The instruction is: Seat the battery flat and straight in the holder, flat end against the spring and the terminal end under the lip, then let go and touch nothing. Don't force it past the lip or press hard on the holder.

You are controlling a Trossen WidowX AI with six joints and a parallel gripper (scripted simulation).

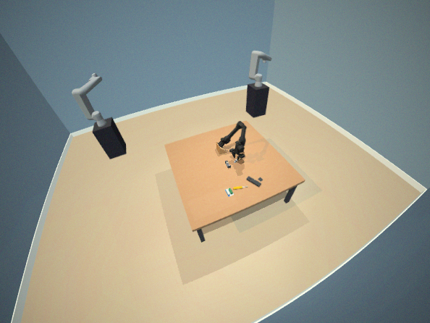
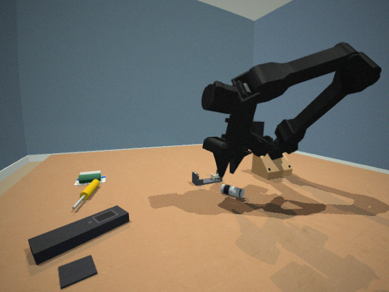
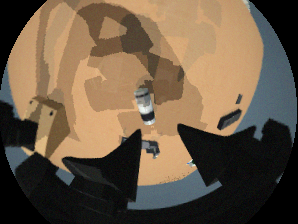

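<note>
The battery [image 1: 236, 161] [image 2: 232, 190] [image 3: 145, 106], white and grey with a black band, lies on its side on the table, outside the holder. The dark grey holder [image 1: 229, 166] [image 2: 195, 179] [image 3: 150, 146] stands close by, with a pale part at one end; its far end is partly hidden by a fingertip in the exterior view. My gripper [image 2: 226, 174] [image 3: 159, 129] points down, partly open with nothing between its fingers. Its tips are above the table beside the battery and near the holder's pale end. The spring and lip are too small to tell apart.
A long black box [image 1: 253, 181] [image 2: 78, 234] [image 3: 229, 119], a thin black plate [image 1: 260, 179] [image 2: 78, 272] [image 3: 239, 98], a yellow-handled screwdriver [image 1: 238, 187] [image 2: 90, 189] and a green cylinder [image 1: 230, 190] [image 2: 90, 177] on a white-blue card lie away from the holder. A wooden block [image 2: 266, 167] [image 3: 49, 125] stands by the arm's base.
</note>
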